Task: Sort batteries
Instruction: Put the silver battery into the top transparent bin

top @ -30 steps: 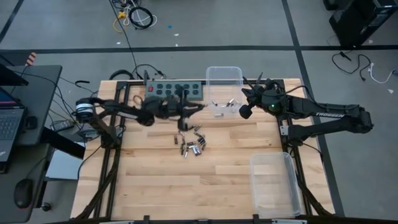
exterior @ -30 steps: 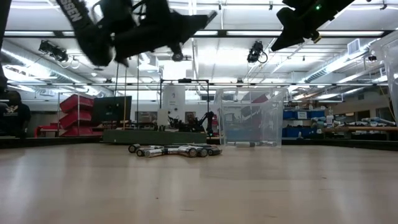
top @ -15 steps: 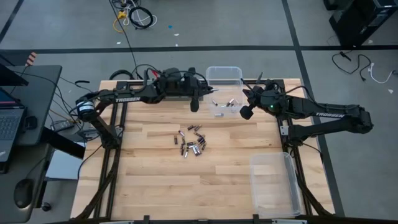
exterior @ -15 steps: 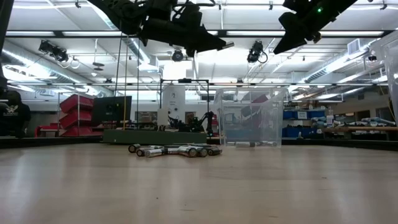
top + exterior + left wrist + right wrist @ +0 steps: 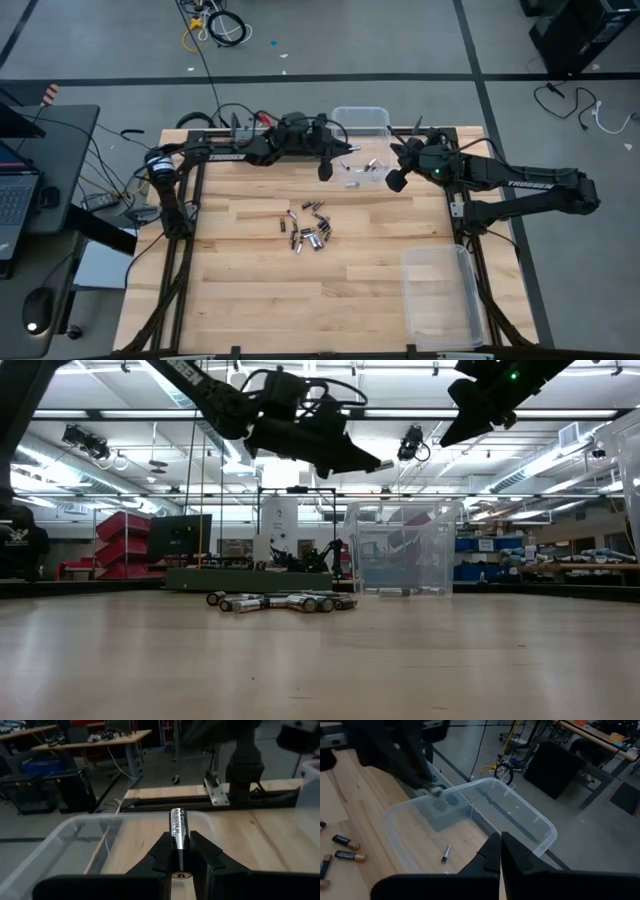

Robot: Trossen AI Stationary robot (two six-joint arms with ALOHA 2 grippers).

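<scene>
Several small batteries lie in a loose pile mid-table, also seen in the low view. A clear bin stands at the far edge with a few batteries on its floor. My left gripper hangs high by that bin's left wall, nearly level, shut on one silvery battery. My right gripper waits shut at the bin's right side, high above the table, touching nothing. My left gripper pinches the silvery battery between its two fingers, gripping the battery's rear half. The battery lies along the fingers and its front end sticks out past the tips. It is lifted clear, almost level, above the bin's rim.
A green power strip lies at the far edge, partly under my left arm. A second clear bin stands at the near right. Bare wood stretches across the near half of the table.
My left gripper has come down a little from high above the battery pile and swung toward the far edge and the right, over to the far bin. It has stayed nearly level and shut on the battery. The pile has not moved.
</scene>
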